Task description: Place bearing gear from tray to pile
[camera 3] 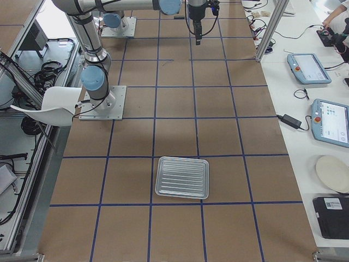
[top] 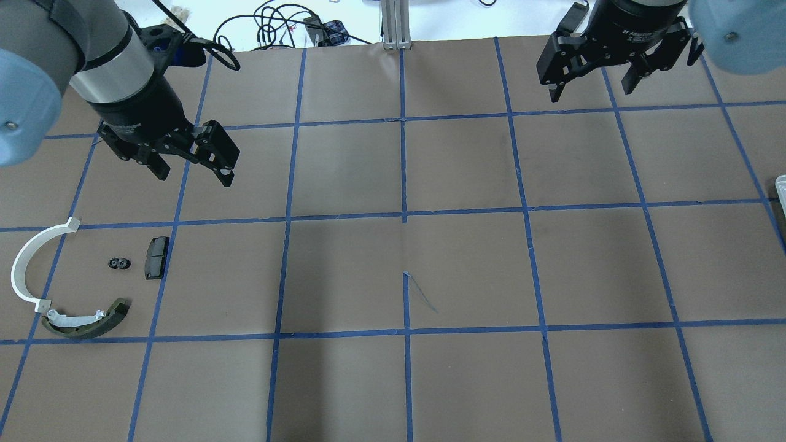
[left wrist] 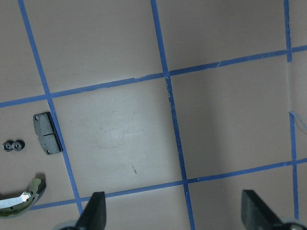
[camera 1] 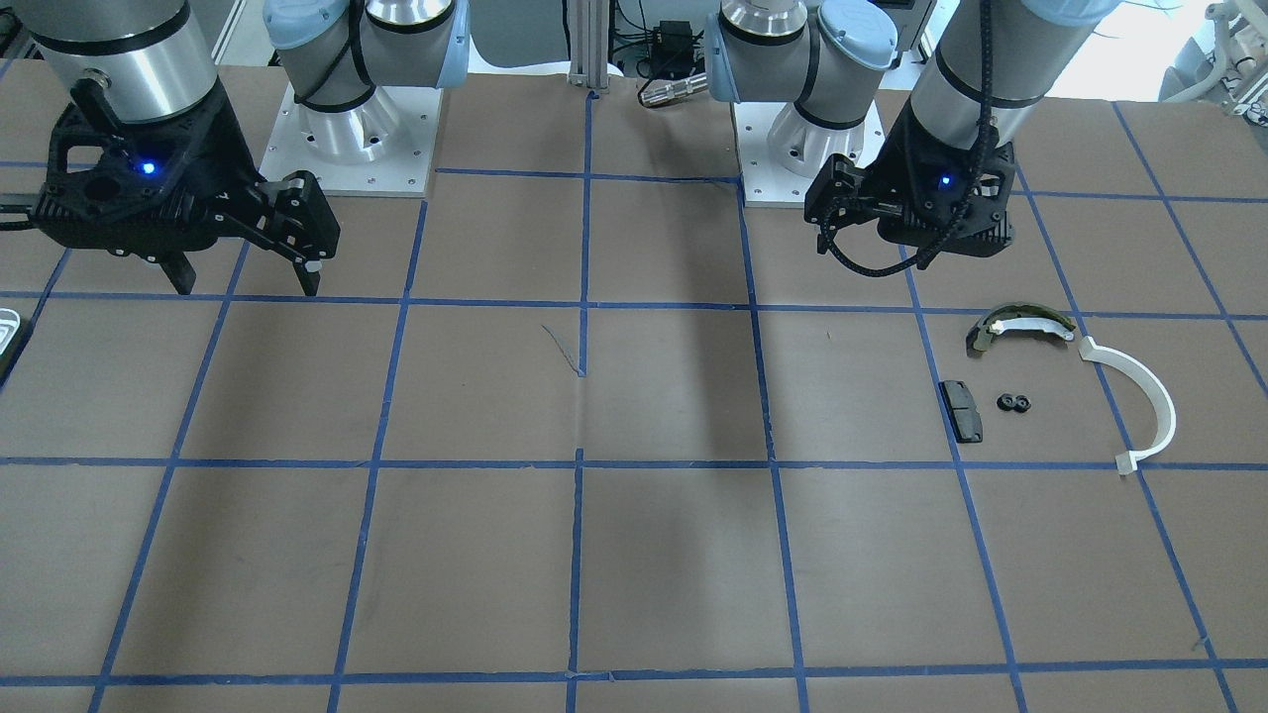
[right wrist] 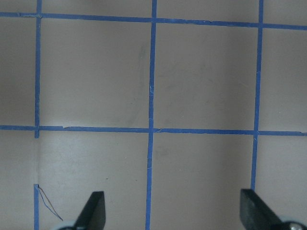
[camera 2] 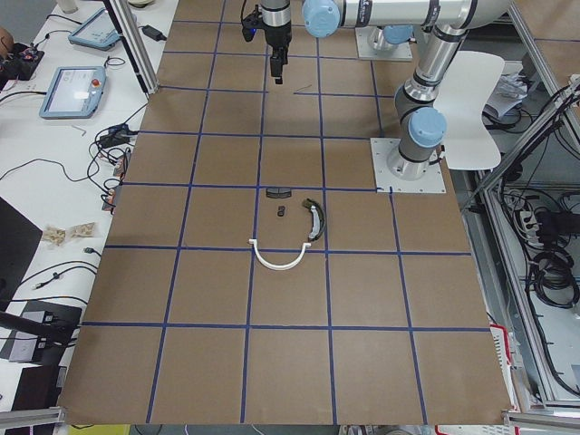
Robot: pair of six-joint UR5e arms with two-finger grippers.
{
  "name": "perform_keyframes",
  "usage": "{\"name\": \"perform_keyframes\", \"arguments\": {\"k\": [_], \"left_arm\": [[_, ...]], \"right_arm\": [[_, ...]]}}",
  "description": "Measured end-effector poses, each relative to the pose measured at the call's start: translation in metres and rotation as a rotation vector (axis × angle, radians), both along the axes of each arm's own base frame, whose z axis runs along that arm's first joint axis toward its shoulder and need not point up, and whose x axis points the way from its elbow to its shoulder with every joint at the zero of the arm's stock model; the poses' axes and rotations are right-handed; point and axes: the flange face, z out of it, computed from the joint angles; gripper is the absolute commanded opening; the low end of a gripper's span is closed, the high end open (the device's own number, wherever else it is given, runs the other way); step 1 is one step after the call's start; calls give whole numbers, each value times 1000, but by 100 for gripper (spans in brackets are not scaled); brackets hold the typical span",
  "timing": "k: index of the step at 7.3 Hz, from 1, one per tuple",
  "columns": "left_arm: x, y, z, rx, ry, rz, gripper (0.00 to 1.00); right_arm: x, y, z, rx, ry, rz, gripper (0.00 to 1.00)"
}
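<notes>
The bearing gear [top: 119,264], a small black double ring, lies on the table paper inside the pile, between the black pad [top: 156,258] and the white plastic arc [top: 24,270]. The olive curved shoe [top: 86,319] lies next to them, on the side nearer the arm bases. The gear also shows at the left edge of the left wrist view [left wrist: 13,145]. My left gripper [top: 194,178] hangs open and empty, above and to the right of the pile. My right gripper [top: 591,92] is open and empty at the far right. The silvery tray [camera 3: 181,177] looks empty.
The brown paper table carries a blue tape grid. Only a sliver of the tray shows at the right edge of the overhead view [top: 781,184]. Both arm bases [camera 1: 352,149] stand at the robot's side of the table. Tablets and cables lie on side benches.
</notes>
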Motion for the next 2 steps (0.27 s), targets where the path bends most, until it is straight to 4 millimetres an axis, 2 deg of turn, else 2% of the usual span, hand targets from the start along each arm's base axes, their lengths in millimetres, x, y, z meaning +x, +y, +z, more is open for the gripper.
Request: {"name": "perform_keyframes", "arguments": {"k": [2], "left_arm": [[0, 4, 0, -1, 1, 2, 100]], "right_arm": [[0, -1, -1, 2, 0, -1, 100]]}}
